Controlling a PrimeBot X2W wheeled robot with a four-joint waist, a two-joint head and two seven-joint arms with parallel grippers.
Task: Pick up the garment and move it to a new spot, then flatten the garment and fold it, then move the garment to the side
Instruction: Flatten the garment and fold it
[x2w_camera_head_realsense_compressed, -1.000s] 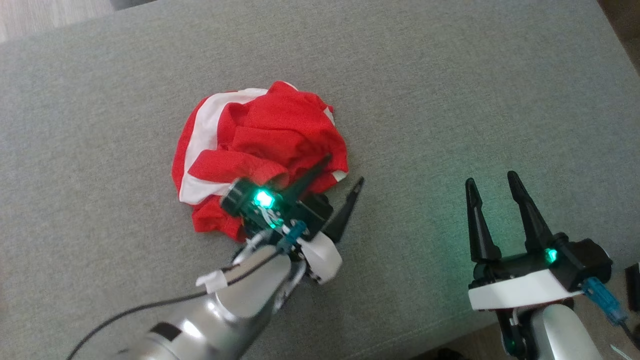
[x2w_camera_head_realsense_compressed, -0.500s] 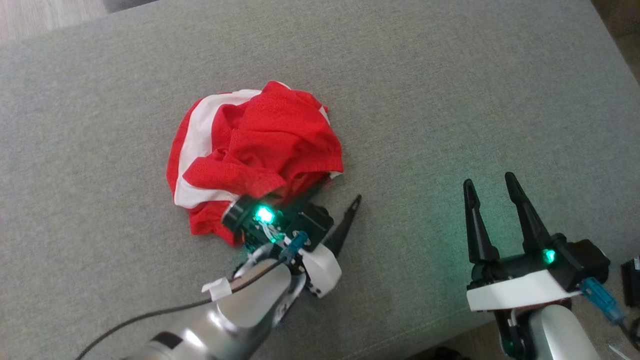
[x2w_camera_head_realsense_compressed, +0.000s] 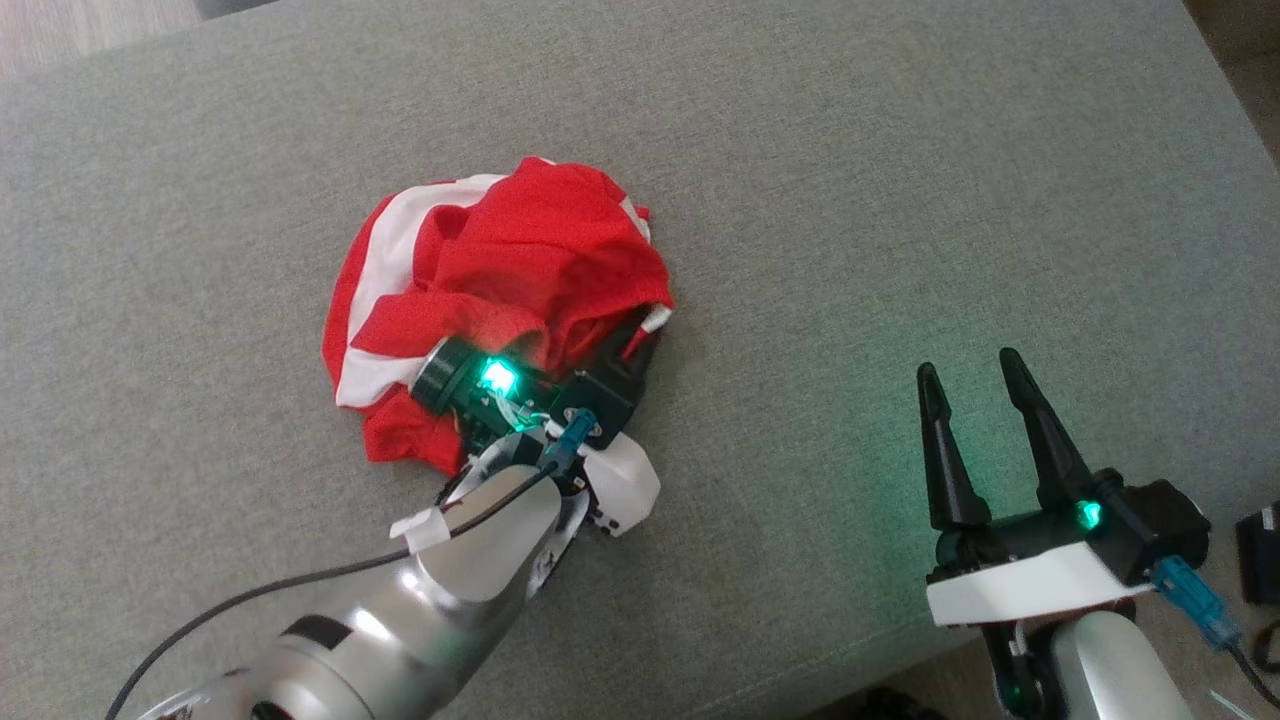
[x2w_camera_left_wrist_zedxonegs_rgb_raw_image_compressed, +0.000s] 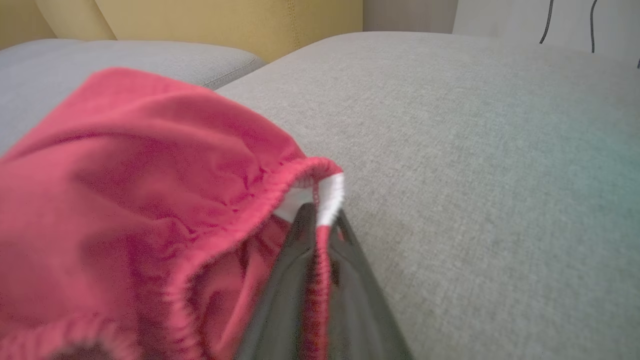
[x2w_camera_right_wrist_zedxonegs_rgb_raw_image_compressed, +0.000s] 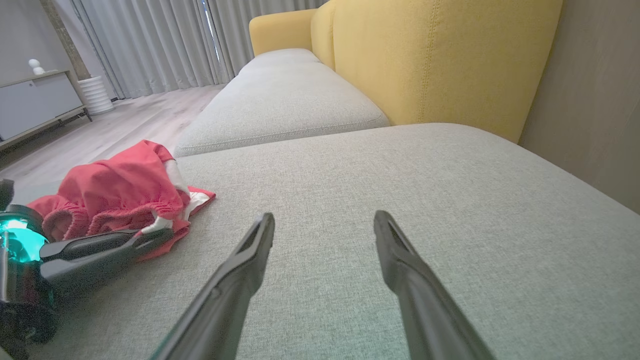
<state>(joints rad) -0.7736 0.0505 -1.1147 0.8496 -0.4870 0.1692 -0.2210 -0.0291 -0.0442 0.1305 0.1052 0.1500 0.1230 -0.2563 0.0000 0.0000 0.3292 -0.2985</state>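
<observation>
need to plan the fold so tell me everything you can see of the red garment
The garment is thin red fabric with broad white stripes and a gathered elastic hem. It lies crumpled in a heap, not flattened, on the grey sofa cushion. The left gripper pinches the hem at a small white patch on the heap's right side. Apart from the left gripper and the cushion beneath, nothing else touches it.

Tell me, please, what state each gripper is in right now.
Left gripper: closed on the hem of the red garment.
Right gripper: open, holding nothing.
</observation>
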